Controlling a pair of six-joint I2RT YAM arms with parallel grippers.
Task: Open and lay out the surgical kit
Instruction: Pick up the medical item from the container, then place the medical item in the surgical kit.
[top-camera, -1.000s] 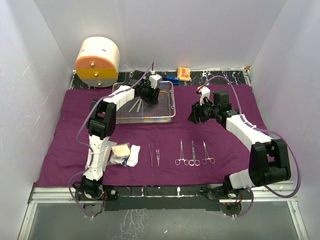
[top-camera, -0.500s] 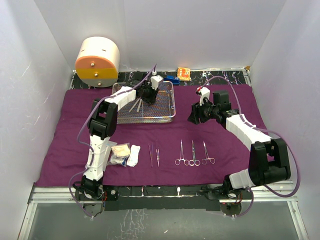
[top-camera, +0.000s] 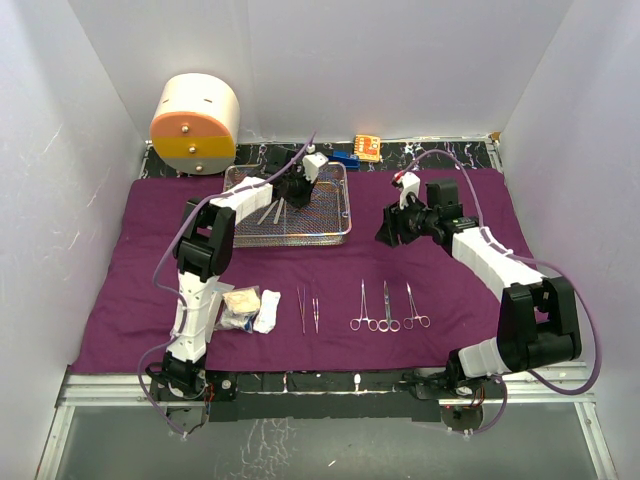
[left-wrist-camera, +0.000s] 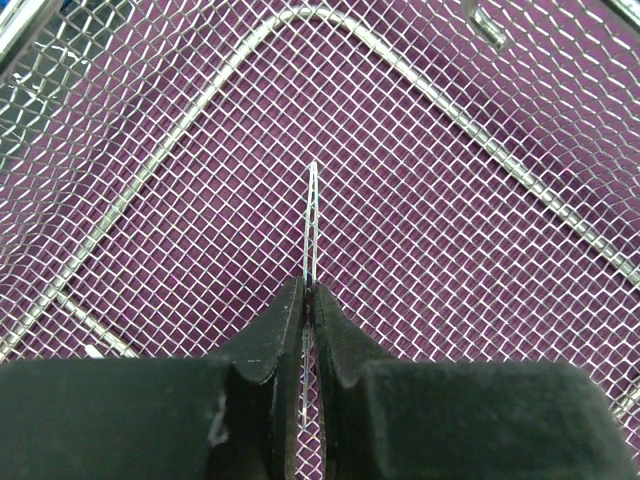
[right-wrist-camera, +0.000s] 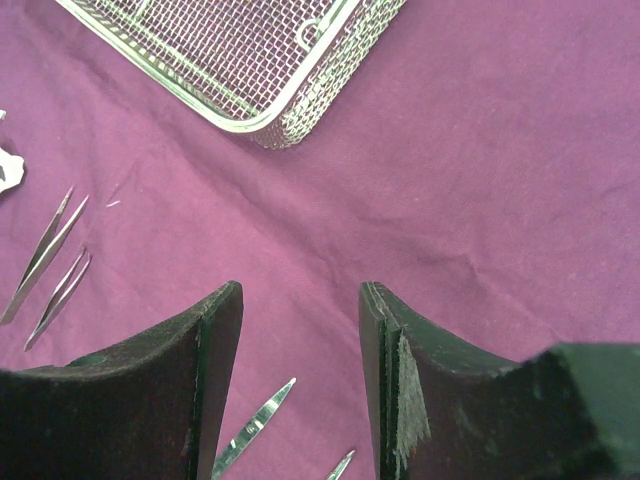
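The purple cloth (top-camera: 120, 290) lies spread flat over the table. The silver mesh tray (top-camera: 290, 237) sits on it at the back. My left gripper (top-camera: 297, 190) is over the tray and shut on thin steel tweezers (left-wrist-camera: 311, 220), which stick out from between the fingertips (left-wrist-camera: 285, 320) above the mesh (left-wrist-camera: 420, 90). A few more steel instruments (top-camera: 268, 210) lie in the tray. My right gripper (top-camera: 385, 232) is open and empty above the cloth (right-wrist-camera: 500, 150), to the right of the tray (right-wrist-camera: 250, 60).
At the front of the cloth lie gauze and packets (top-camera: 245, 308), two tweezers (top-camera: 308, 310) and three forceps (top-camera: 387, 308). A cream-and-orange drum (top-camera: 195, 125) stands at the back left. Small blue and orange items (top-camera: 358, 152) lie behind the tray.
My left gripper has shifted slightly over the tray. The right arm has not moved.
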